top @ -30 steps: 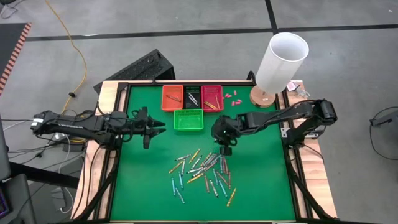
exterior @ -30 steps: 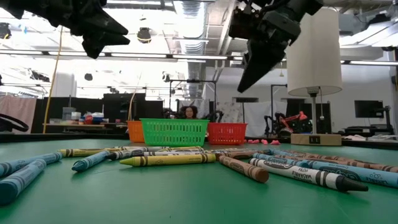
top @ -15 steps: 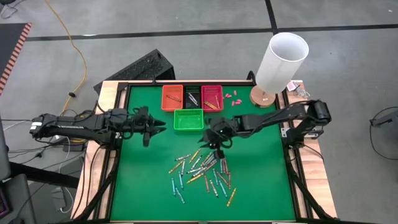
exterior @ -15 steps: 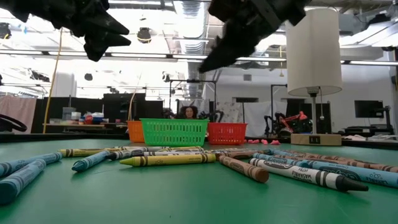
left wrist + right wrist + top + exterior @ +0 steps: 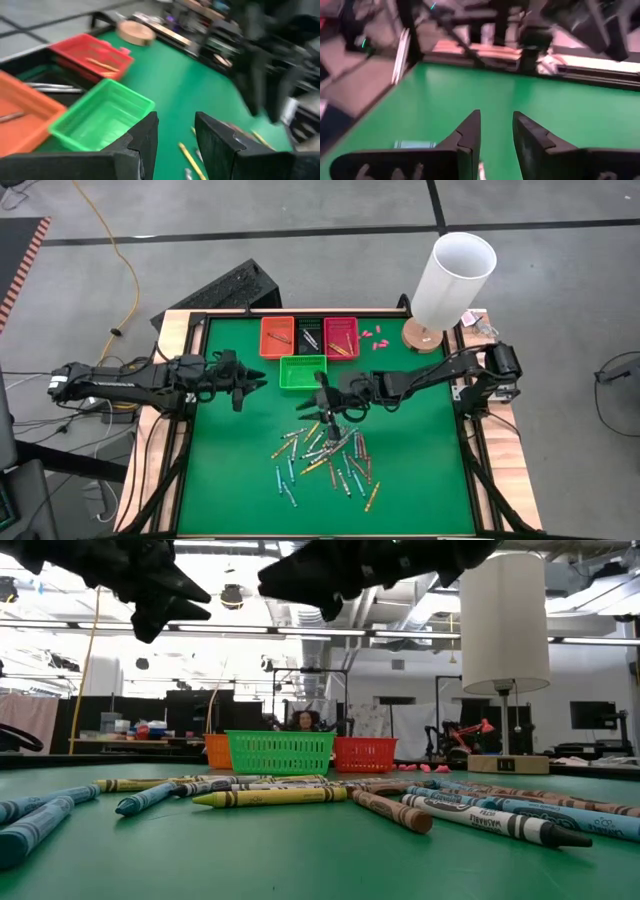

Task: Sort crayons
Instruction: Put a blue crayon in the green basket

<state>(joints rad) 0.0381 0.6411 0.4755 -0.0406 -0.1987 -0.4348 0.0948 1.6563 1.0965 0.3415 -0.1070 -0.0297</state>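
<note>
Your right gripper (image 5: 322,402) hovers mid-frame above the crayons (image 5: 325,452), fingers narrowly parted (empty); your left gripper (image 5: 255,385), likewise, waits left of the green basket (image 5: 303,373).

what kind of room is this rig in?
Most likely a robotics lab or workshop. The low view shows exposed ceiling ducts and cluttered benches behind the green table; from above, a bare concrete floor with a yellow cable running across it.

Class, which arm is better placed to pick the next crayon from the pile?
Right: the right gripper hovers open at the edge of the crayons; the left gripper hangs beside the green basket, away from them.
</note>
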